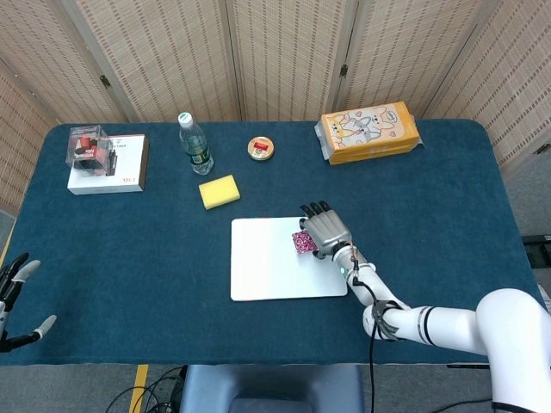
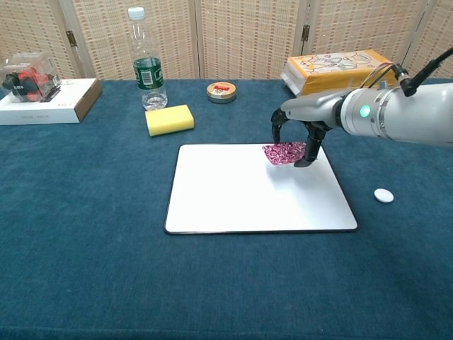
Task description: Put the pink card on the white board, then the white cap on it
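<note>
Here, in the head view, your right hand (image 1: 326, 231) pinches the pink card (image 1: 302, 242) over the white board (image 1: 287, 258), above its upper right part, with the card jutting from the hand toward the board's centre. Your left hand (image 1: 12, 297), fingers apart and holding nothing, sits well away from the board. The white cap is hidden by the right arm. In the chest view, the right hand (image 2: 296, 139) holds the card (image 2: 284, 152) just clear of the board (image 2: 259, 188), long axis roughly along the board's far edge; the white cap (image 2: 383, 195) lies off the board's right edge, nearer this hand.
</note>
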